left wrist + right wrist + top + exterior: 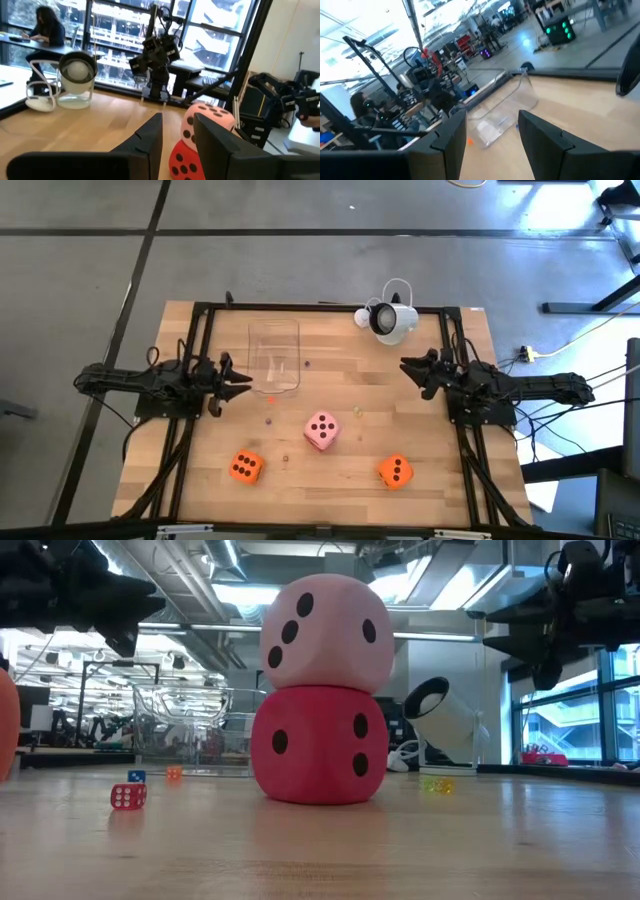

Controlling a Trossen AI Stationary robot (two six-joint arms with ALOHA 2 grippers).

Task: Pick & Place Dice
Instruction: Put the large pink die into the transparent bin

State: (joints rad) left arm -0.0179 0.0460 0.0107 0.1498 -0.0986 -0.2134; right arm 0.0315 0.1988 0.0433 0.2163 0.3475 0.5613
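Near the table's middle, a pink die point(321, 430) sits on top of a red die point(318, 745), its underside resting on the red one's top face. Two orange dice point(245, 467) point(395, 471) lie on the wood nearer the front edge, left and right of the stack. My left gripper point(238, 380) hovers open at the table's left side, level and pointing toward the middle. In its wrist view the stack point(207, 120) shows beyond its fingers point(150, 135). My right gripper point(408, 367) hovers open at the right side, with nothing between its fingers point(450, 132).
A clear plastic container point(274, 358) stands at the far left-centre. A white lamp point(390, 320) sits at the far edge. Several tiny dice point(127, 796) point(436, 784) lie scattered on the wood. A black frame point(200, 310) runs along the table's edges.
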